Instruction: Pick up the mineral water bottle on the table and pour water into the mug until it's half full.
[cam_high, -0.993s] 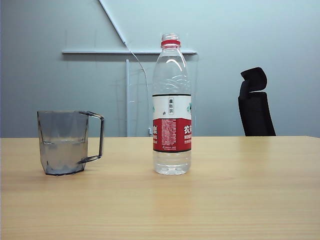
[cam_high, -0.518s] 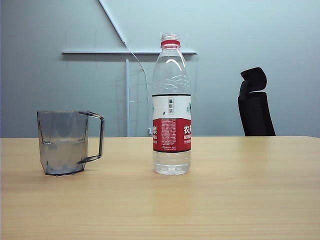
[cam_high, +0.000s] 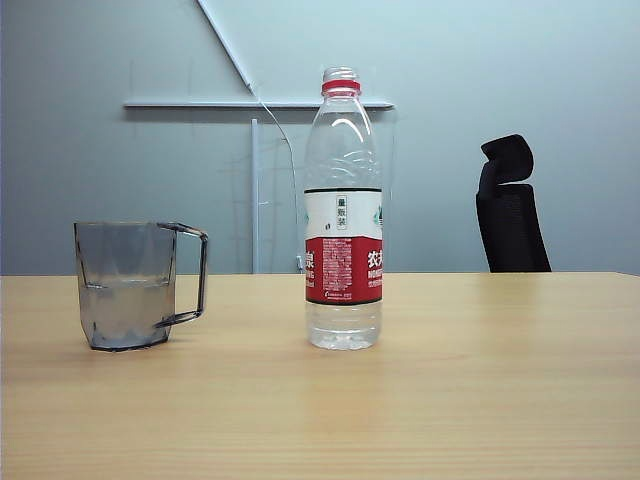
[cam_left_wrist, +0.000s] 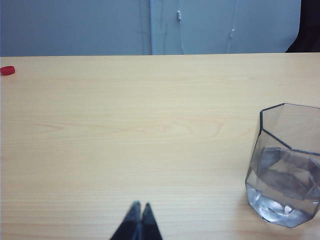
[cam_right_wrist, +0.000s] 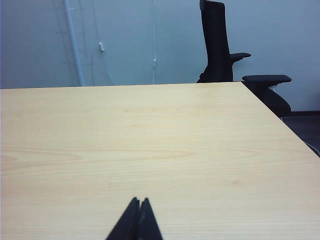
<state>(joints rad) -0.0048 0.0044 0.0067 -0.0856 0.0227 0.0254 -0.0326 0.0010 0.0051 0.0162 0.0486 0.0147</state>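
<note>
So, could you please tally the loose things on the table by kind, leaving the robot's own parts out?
Bottles: 1, the mineral water bottle, uncapped.
Mugs: 1, the mug, with water in it.
Bottle caps: 1, the red cap, seen in the left wrist view only.
Total: 3.

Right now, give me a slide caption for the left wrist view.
Shut left gripper hovers over the table beside the water-filled mug; red cap lies far off.

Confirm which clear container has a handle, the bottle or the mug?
The smoky-grey faceted plastic mug: a thin squared handle faces the tall clear label-wrapped bottle, which has none.
</note>
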